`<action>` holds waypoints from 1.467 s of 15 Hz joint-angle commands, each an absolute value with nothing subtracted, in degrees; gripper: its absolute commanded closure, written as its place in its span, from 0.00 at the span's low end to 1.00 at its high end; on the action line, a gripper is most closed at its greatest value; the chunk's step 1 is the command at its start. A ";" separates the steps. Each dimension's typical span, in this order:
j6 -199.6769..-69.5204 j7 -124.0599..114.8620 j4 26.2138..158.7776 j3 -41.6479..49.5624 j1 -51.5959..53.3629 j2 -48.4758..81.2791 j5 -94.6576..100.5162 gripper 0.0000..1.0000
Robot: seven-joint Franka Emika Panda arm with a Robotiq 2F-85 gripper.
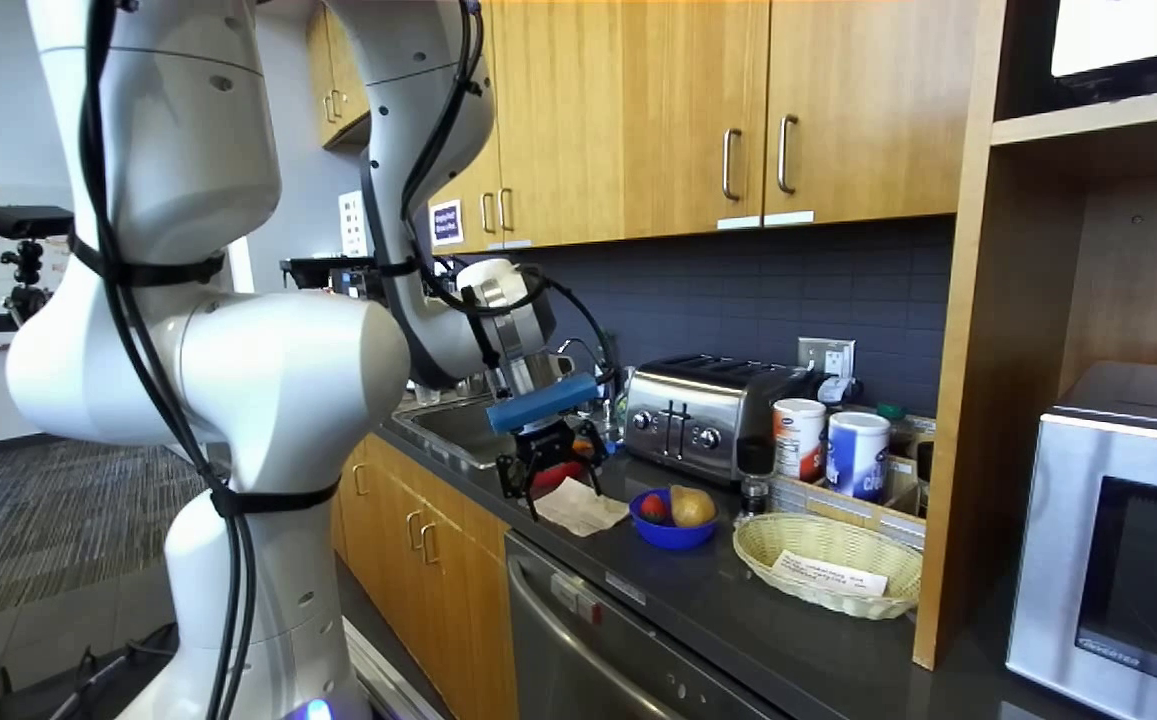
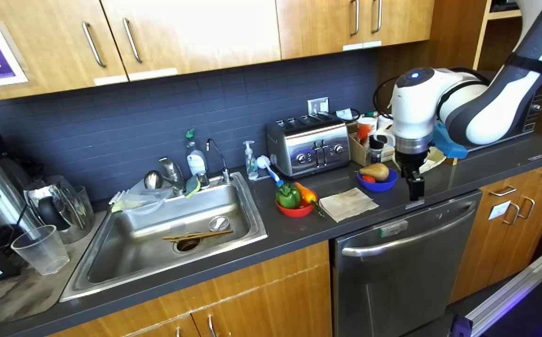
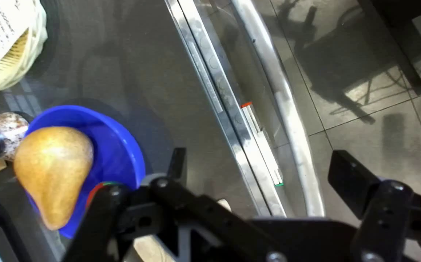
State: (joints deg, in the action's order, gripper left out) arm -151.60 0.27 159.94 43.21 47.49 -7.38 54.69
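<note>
Blue sides of a bowl [image 3: 112, 153] cradled a pear [image 3: 55, 163], presumably against rolling, while the gripper [image 3: 263, 171] hung nearby, its fingers [image 3: 356, 185] apart with nothing between.

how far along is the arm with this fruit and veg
Looks done: the pear rests in the blue bowl, the green pepper in the red bowl. In hand: nothing; the gripper is open, with the dishwasher handle showing between its jaws in the wrist view. Left: seemingly any grasp or lift from either bowl, as nothing is held.
</note>
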 commanded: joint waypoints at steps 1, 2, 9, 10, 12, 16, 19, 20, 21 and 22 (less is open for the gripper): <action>-153.99 -3.91 159.93 42.32 49.54 -3.71 57.61 0.00; -154.03 -4.51 159.93 42.19 49.84 -3.37 57.94 0.00; -153.44 -1.56 159.83 30.68 38.49 -3.23 54.50 0.00; -153.44 -1.56 159.83 30.68 38.49 -3.23 54.50 0.00; -154.20 -0.15 159.83 30.68 38.49 -2.76 53.37 0.00; -158.79 2.52 159.80 15.06 26.07 -1.10 52.53 0.00; -161.02 3.32 159.74 19.44 31.86 0.10 53.27 0.00; -161.73 3.78 159.74 19.25 32.13 0.46 53.05 0.00; -162.37 4.06 159.74 19.17 32.34 0.81 53.10 0.00; -163.02 4.58 159.72 19.12 32.49 1.15 53.25 0.00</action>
